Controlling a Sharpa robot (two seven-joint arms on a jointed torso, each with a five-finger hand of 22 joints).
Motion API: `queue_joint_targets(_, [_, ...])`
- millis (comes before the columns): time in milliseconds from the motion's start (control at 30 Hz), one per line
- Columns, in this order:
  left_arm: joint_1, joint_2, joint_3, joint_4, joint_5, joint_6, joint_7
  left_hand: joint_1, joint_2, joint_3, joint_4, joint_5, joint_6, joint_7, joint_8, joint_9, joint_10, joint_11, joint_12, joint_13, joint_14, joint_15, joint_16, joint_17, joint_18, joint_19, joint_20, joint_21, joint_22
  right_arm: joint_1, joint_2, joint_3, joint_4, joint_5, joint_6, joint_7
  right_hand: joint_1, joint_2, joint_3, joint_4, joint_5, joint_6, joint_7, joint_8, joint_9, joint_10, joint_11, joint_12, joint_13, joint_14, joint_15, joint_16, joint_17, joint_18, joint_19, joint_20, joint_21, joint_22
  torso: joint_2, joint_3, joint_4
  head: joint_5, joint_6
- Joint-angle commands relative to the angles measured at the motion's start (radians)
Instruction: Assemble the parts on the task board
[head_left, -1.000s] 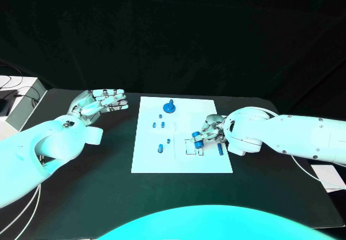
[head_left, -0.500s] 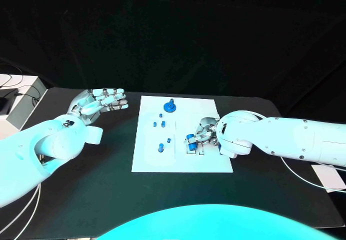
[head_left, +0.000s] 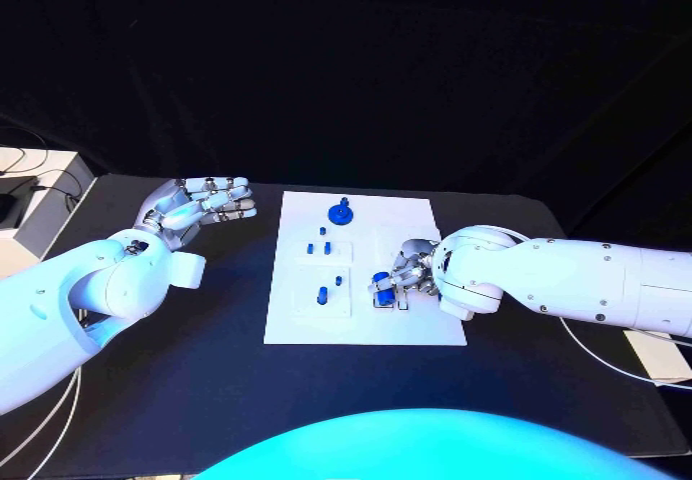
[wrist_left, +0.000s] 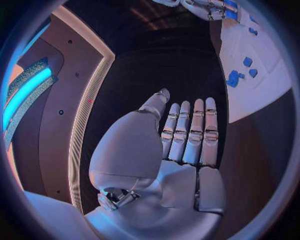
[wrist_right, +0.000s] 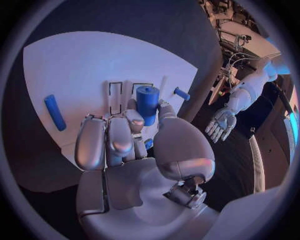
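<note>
The white task board (head_left: 368, 325) lies mid-table with several small blue parts on it, among them a round one (head_left: 340, 213) at its far end and short pegs (head_left: 320, 295) on its left half. My right hand (head_left: 410, 272) hovers over the board's right side and pinches a blue cylinder (wrist_right: 148, 104) upright between thumb and finger, above two rectangular outlines (wrist_right: 115, 97). A loose blue peg (wrist_right: 54, 112) lies on the board (wrist_right: 81, 65) beside that hand. My left hand (head_left: 202, 205) is raised left of the board, fingers straight and apart, holding nothing (wrist_left: 187, 145).
Bare black tabletop (head_left: 173, 380) surrounds the board. A white box (head_left: 36, 165) and cables sit past the table's left edge. White sheets (head_left: 656, 350) lie at the right edge. In the left wrist view the board (wrist_left: 269, 85) and blue parts (wrist_left: 235, 78) sit beyond the fingertips.
My right hand has drifted slightly left and nearer over the board, still holding the blue cylinder. The left hand has stayed in place.
</note>
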Motion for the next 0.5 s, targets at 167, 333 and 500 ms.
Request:
queue_joint_targets(167, [-0.001, 0.0, 0.001, 0.002, 0.005, 0.017, 0.004, 0.005, -0.001, 0.002, 0.007, 0.003, 0.0, 0.001, 0.0, -0.001, 0.0, 0.001, -0.001, -0.001, 0.002, 0.0, 0.002, 0.0, -0.011, 0.008, -0.001, 0.003, -0.001, -0.002, 0.001, -0.001, -0.007, -0.011, 0.003, -0.016, -0.003, 0.01, 0.022, -0.025, -0.002, 0.002, -0.008, 0.005, -0.002, -0.004, -0.005, -0.003, -0.001, 0.005, 0.002, -0.006, 0.0, -0.013, 0.08, 0.001, 0.001, 0.175, 0.001, -0.0012, 0.0012, -0.002, 0.0])
queue_joint_targets(333, [-0.001, 0.001, 0.001, 0.002, 0.005, 0.019, 0.003, 0.005, -0.002, 0.0, 0.009, 0.003, 0.0, 0.001, 0.0, -0.001, -0.001, 0.001, -0.002, -0.001, 0.002, 0.0, 0.002, 0.0, -0.011, 0.008, -0.001, 0.003, -0.002, -0.002, 0.004, -0.001, -0.012, -0.015, 0.007, -0.018, -0.006, 0.008, 0.019, -0.022, -0.013, 0.003, -0.008, 0.005, -0.002, -0.004, -0.005, -0.004, -0.002, 0.005, 0.002, -0.007, 0.0, -0.013, 0.08, 0.001, 0.001, 0.175, 0.0, -0.0022, 0.0027, -0.003, 0.0])
queue_joint_targets(500, [-0.001, 0.0, 0.001, 0.002, 0.005, 0.019, 0.002, 0.005, -0.002, 0.0, 0.009, 0.003, 0.0, 0.001, 0.0, -0.001, -0.001, 0.001, -0.002, -0.001, 0.002, 0.0, 0.002, 0.0, -0.011, 0.008, -0.001, 0.003, -0.002, -0.003, 0.007, -0.001, -0.021, -0.018, 0.012, -0.02, -0.009, 0.004, 0.015, -0.019, -0.035, 0.002, -0.008, 0.005, -0.002, -0.005, -0.004, -0.004, -0.003, 0.005, 0.003, -0.009, -0.001, -0.012, 0.08, 0.001, -0.001, 0.175, 0.0, -0.0027, 0.0042, -0.004, 0.0])
